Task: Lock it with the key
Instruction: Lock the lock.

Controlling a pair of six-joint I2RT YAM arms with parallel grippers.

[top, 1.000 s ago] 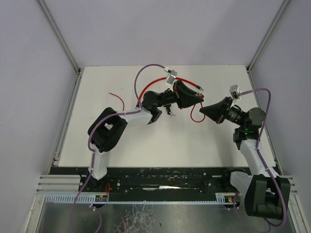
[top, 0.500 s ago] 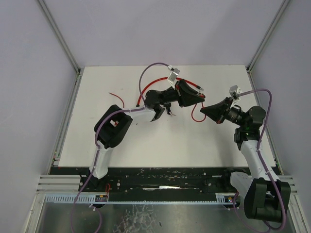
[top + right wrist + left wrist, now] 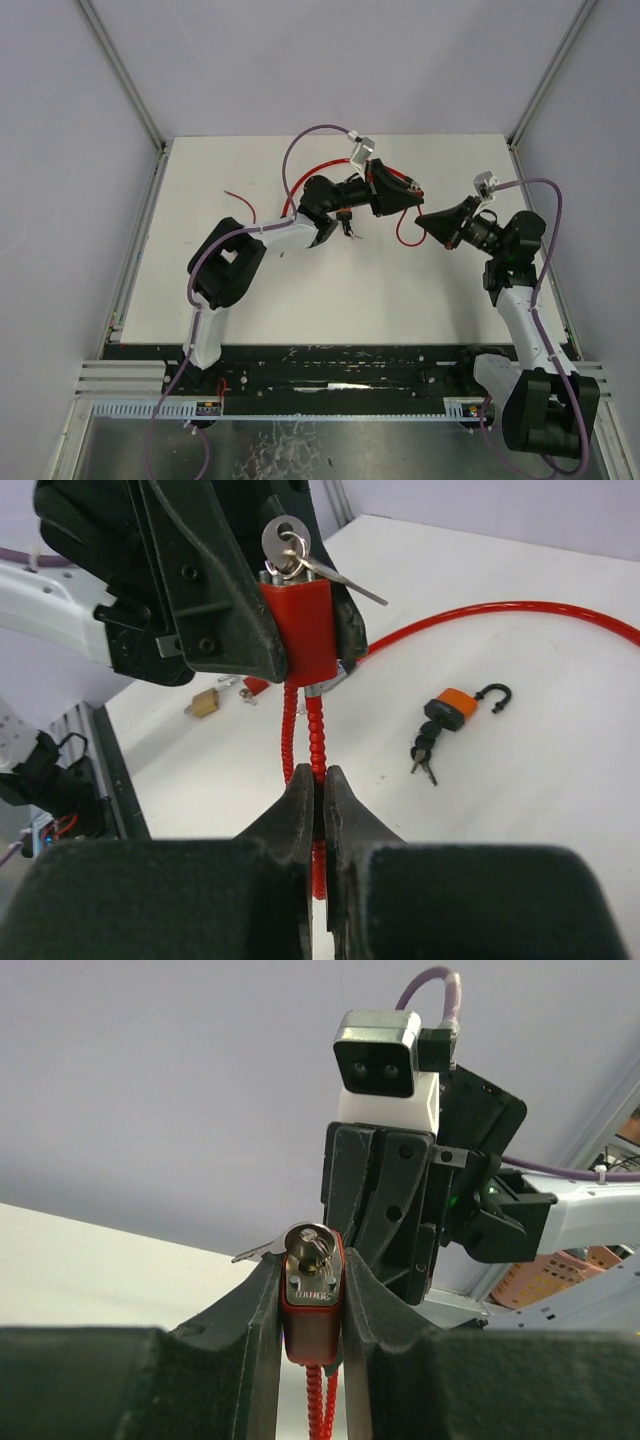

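From above, little to go on: left gripper (image 3: 398, 197) and right gripper (image 3: 420, 218) nose to nose, raised over the far middle of the table (image 3: 300, 290), a loop of red cable hanging between them. Over to the left wrist view, and there it is: left gripper clamped on the red lock (image 3: 311, 1305), upright between the fingers, key (image 3: 308, 1243) seated in its top, the right arm's camera (image 3: 378, 1055) staring back from just behind. Now the right wrist view, for the other half: right gripper pinched shut on the red cable (image 3: 520, 615) just beneath the lock, fingertips together. Down on the table, clear only here: orange padlock (image 3: 450, 708) with keys, shackle open, and a small brass padlock (image 3: 204, 702) well apart from it.
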